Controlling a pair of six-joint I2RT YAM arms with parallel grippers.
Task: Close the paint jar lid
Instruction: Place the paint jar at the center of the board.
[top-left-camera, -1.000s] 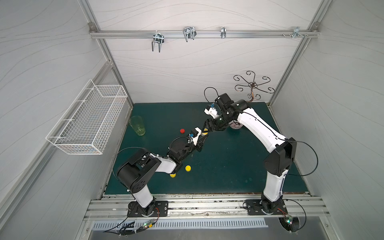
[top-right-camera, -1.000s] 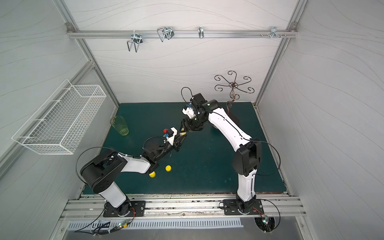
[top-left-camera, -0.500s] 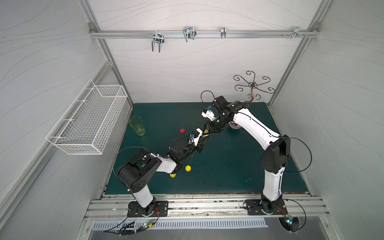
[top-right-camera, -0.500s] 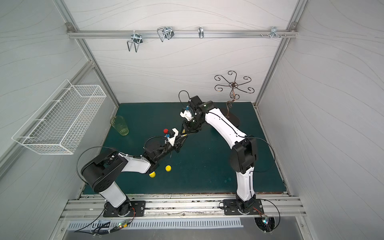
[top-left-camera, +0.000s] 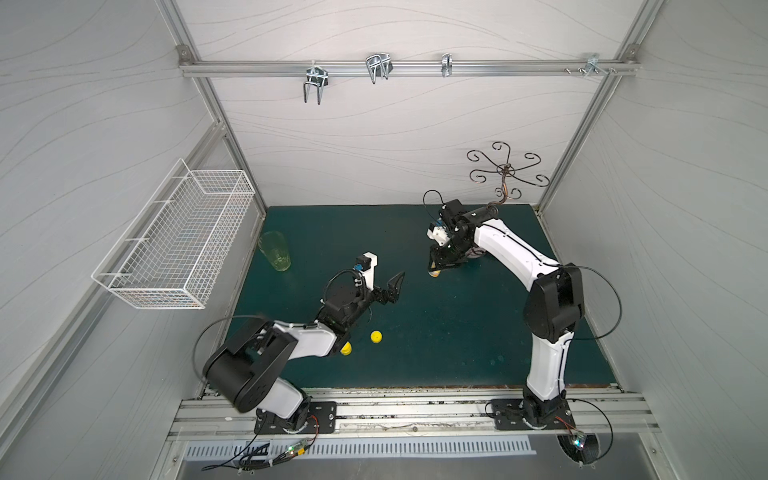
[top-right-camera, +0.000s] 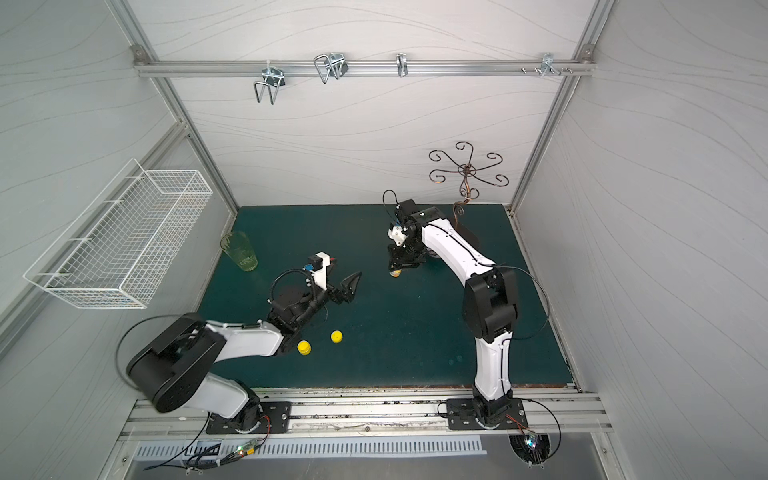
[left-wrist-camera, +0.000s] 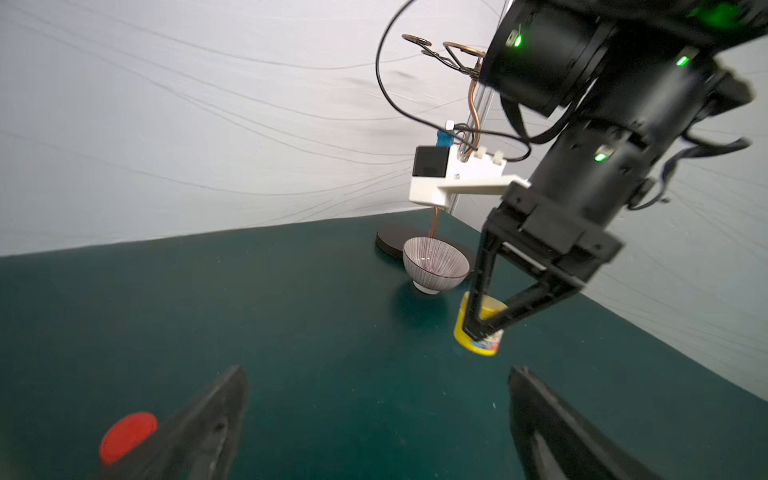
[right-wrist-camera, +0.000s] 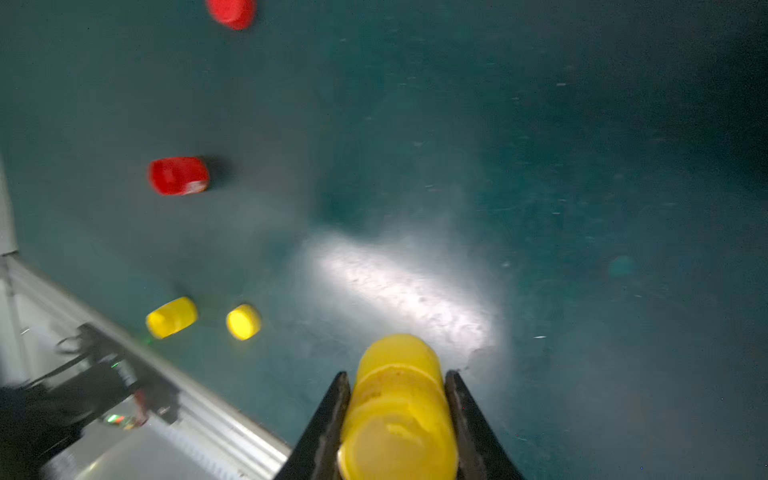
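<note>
Black jaws of the left gripper (left-wrist-camera: 374, 374) stand spread wide and empty, low over the green mat (left-wrist-camera: 291, 311). Well apart, ahead and to its right, the yellow paint jar (right-wrist-camera: 399, 415) is held in the air above the mat. The right gripper (left-wrist-camera: 483, 329), reaching down from above, is clamped on its sides; whether the lid (right-wrist-camera: 397, 451) is fully seated cannot be told.

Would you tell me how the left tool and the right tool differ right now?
The left tool is open and empty; the right tool is shut on the yellow paint jar. The left tool reaches out roughly level, while the right tool points down toward the mat. Both are black and tapered.
</note>
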